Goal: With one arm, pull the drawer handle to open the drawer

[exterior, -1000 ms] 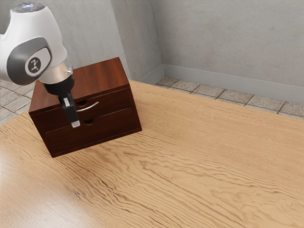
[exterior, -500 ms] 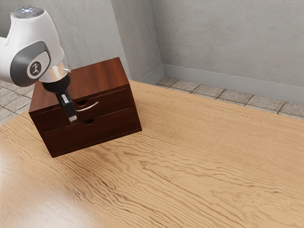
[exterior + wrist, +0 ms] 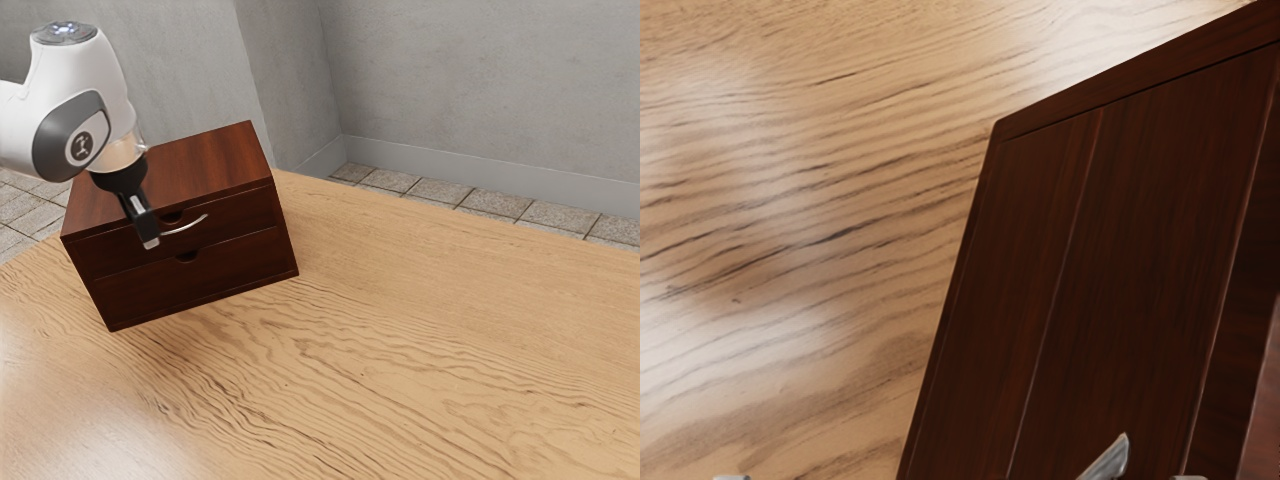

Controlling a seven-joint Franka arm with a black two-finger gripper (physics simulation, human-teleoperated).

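Half sec on: jaws higher, nr drawer handle (image 3: 188,224)

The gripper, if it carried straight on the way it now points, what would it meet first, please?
Probably the upper drawer's metal handle: the gripper points down, tilted, right at the handle's end. If it passes in front, the wooden table comes next; depth is unclear.
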